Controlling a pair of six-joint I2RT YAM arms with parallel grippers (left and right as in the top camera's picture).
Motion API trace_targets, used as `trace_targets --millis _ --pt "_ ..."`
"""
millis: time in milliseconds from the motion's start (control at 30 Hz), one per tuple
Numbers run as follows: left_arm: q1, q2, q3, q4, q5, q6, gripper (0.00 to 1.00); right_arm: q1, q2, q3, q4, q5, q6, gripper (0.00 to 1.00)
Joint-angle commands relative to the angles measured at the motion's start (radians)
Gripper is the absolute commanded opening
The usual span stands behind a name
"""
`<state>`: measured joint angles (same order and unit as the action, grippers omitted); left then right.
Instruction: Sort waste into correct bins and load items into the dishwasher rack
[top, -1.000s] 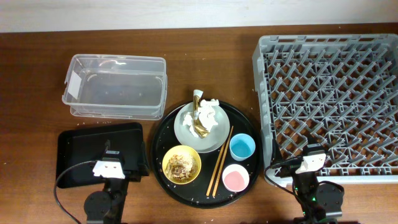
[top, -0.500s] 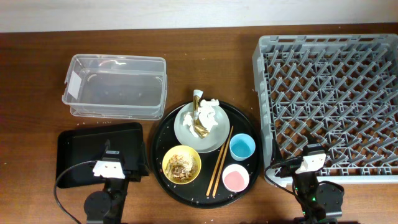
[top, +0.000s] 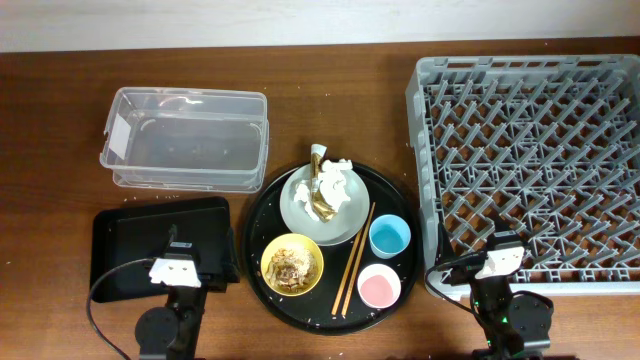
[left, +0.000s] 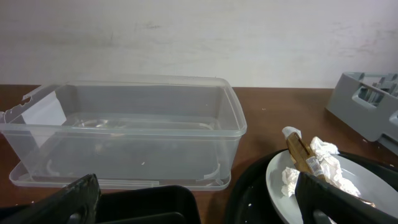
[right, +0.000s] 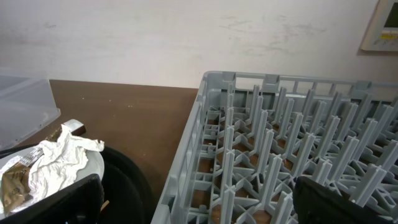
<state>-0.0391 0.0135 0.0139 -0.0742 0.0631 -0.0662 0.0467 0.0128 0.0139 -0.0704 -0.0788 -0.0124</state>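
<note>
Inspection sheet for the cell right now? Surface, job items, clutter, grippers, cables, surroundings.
Surface: brown wooden table, few pale specks.
Job's things: clear rectangular plastic tub, flat black rectangular tray, large grey lattice rack: nothing visible inside. On round black tray: pale grey plate with crumpled white tissues and brown-gold wrapper, yellow bowl with food scraps, light blue cup, pink cup, wooden chopsticks.
Clutter: nothing seen.
Grippers: left gripper, right gripper, jaws open, empty.
Cables: left black cable and right black cable loop beside arm bases.
Surroundings: pale wall; beige wall panel, right wrist view.
</note>
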Motion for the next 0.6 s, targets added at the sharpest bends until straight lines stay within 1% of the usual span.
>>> trace_targets --millis 0,267,300,367,433,500,567 --pt "-0.002 -0.006 -0.005 -0.002 -0.007 0.019 0.99 0.005 -0.007 -0.008 0.000 0.005 -0.006 0.98" --pt "-0.002 -0.006 -0.005 0.021 0.003 0.018 0.99 0.005 -0.008 -0.008 0.013 -0.003 -0.005 0.98" --pt "-0.002 -0.006 -0.005 0.040 0.012 0.011 0.99 0.005 -0.008 -0.008 0.024 -0.002 0.008 0.98" --pt "-0.002 -0.006 0.007 0.031 0.012 0.010 1.00 0.005 -0.007 -0.006 0.024 -0.003 0.105 0.98" --pt "-0.002 -0.005 0.044 -0.019 0.011 0.007 0.99 0.005 -0.006 0.015 0.007 -0.003 0.180 0.98" --pt "-0.002 0.017 0.105 -0.105 0.012 0.007 0.99 0.005 -0.002 0.058 -0.014 -0.003 0.183 0.98" --pt "-0.002 0.059 0.170 -0.184 0.012 0.007 0.99 0.005 0.020 0.127 -0.075 -0.003 0.183 0.98"
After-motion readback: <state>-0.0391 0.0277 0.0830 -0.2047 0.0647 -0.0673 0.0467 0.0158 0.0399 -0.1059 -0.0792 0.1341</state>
